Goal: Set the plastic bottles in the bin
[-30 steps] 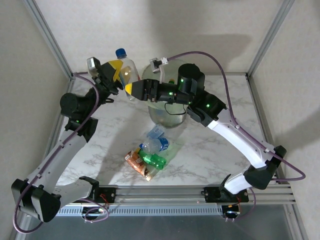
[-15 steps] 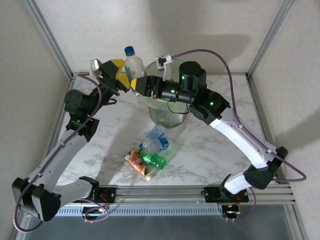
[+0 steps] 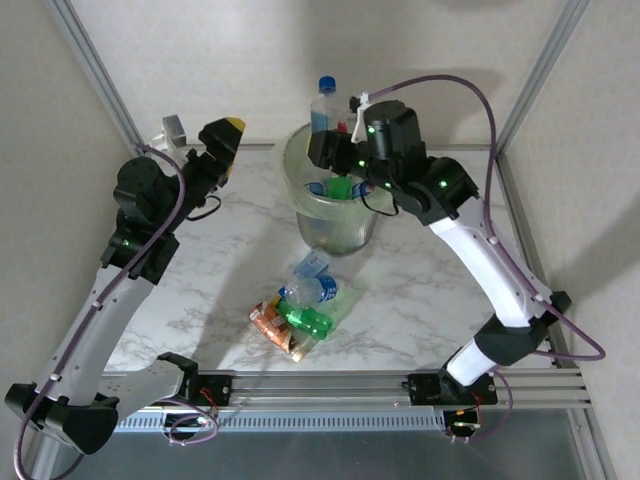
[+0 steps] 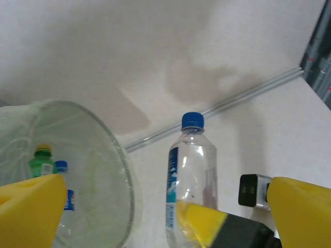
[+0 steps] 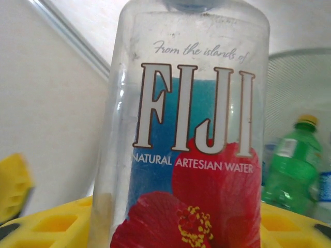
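Top external view: your right arm reaches over the bin (image 3: pixel 340 232), right gripper (image 3: pixel 322 148) pinching the Fiji bottle (image 3: pixel 324 104) upright above the far rim. Your left arm stands raised beside it, left gripper (image 3: pixel 226 133) spread.

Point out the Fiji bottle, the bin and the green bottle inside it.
Fiji bottle (image 5: pixel 191 155), right wrist view, its label.
bin (image 3: pixel 340 236), top external view, front wall.
green bottle (image 5: pixel 288 173), right wrist view, its body.

1. Fiji bottle (image 5: pixel 189 129): cap cropped by the top edge, base by the bottom edge.
2. Right gripper (image 5: pixel 176 235): fingers cropped at the bottom edge.
3. Green bottle (image 5: pixel 289 170): blurred, label unreadable.
4. Near pile of bottles (image 3: pixel 300 312): overlapping, count unclear.
5. Bin (image 4: pixel 121 175): left side cut off.
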Controlling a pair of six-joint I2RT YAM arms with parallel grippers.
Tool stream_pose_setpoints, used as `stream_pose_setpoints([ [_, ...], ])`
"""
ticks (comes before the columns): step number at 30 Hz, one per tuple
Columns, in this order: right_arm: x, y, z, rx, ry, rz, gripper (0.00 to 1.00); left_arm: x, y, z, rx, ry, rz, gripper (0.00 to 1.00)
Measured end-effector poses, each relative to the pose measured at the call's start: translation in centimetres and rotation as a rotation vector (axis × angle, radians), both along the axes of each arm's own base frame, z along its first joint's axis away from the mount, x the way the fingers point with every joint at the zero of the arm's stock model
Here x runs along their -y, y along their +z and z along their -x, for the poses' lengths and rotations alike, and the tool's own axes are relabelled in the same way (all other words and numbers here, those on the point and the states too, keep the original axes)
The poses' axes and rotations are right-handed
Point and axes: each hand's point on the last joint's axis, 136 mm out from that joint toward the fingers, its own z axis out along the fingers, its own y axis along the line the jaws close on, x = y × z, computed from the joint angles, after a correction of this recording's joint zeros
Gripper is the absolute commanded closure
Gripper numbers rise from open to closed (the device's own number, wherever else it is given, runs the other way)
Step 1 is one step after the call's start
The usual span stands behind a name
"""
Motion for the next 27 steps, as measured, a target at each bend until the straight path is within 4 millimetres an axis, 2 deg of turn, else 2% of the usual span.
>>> stream_pose_setpoints([
  [3, 0.3, -2.4, -0.9, -0.032, -0.034, 0.082, 0.44, -0.7, -1.7, 0.3, -0.04, 0.036, -0.028, 0.0],
  [6, 0.6, -3.8, -1.4, -0.046, -0.06, 0.139, 0.41, -1.5, -3.2, 0.9, -0.076, 0.067, -0.057, 0.0],
  [12, 1.2, -4.9, -2.6, -0.027, -0.108, 0.213, 0.35, -1.9, -5.0, 1.0, -0.136, 0.074, -0.099, 0.0],
  [14, 0.9, -5.3, -3.3, -0.025, -0.115, 0.234, 0.32, -1.9, -5.4, 1.1, -0.15, 0.074, -0.108, 0.0],
  [17, -0.2, -6.6, -4.7, -0.031, -0.118, 0.267, 0.22, -2.0, -6.1, 1.2, -0.166, 0.076, -0.141, 0.01],
  [21, -1.0, -8.7, -5.6, -0.063, -0.116, 0.314, 0.18, -2.2, -7.2, 1.2, -0.197, 0.086, -0.173, 0.0],
  [24, -0.8, -9.2, -5.6, -0.075, -0.125, 0.331, 0.17, -2.3, -7.8, 1.3, -0.215, 0.086, -0.194, 0.01],
  [27, -0.5, -8.4, -5.2, -0.069, -0.131, 0.322, 0.17, -2.3, -8.3, 1.4, -0.231, 0.083, -0.213, 0.05],
])
